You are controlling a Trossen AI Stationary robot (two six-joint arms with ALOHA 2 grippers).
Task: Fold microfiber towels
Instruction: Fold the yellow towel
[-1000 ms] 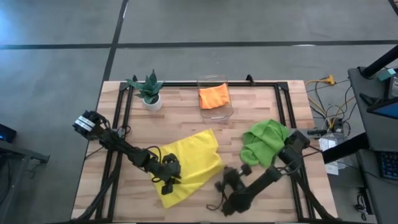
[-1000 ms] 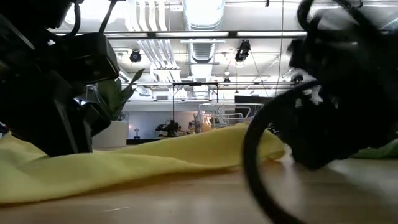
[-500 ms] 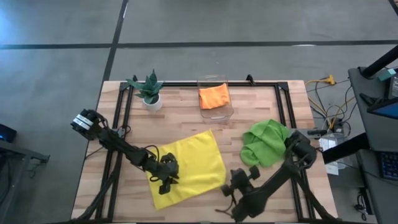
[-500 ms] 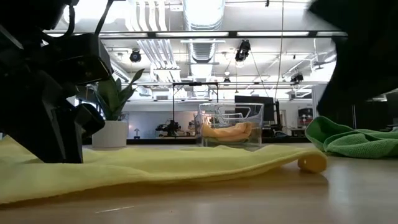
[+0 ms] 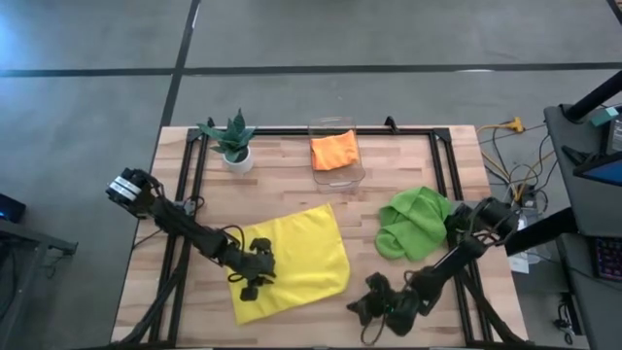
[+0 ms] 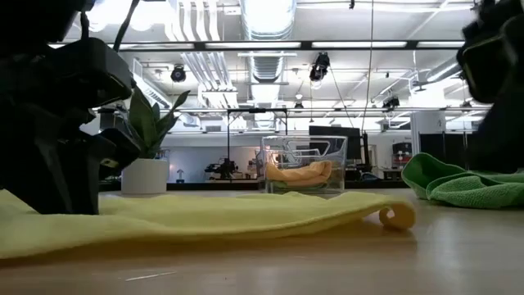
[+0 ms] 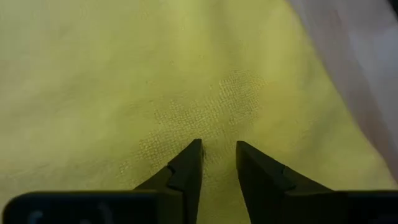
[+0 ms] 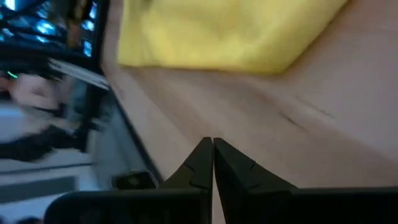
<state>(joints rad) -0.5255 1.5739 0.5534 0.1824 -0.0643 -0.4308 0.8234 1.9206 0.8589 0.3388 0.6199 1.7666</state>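
On the table, we spread the yellow towel (image 5: 292, 267) flat.
Our right gripper (image 5: 362, 311), closed and empty, has backed off it; our left gripper (image 5: 249, 289), slightly open, is over its left part, so folding comes next.

Nubby yellow cloth (image 7: 186, 74), pale wood table (image 5: 292, 185)

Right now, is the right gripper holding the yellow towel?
No. The right gripper is shut on nothing above bare wood, apart from the yellow towel.
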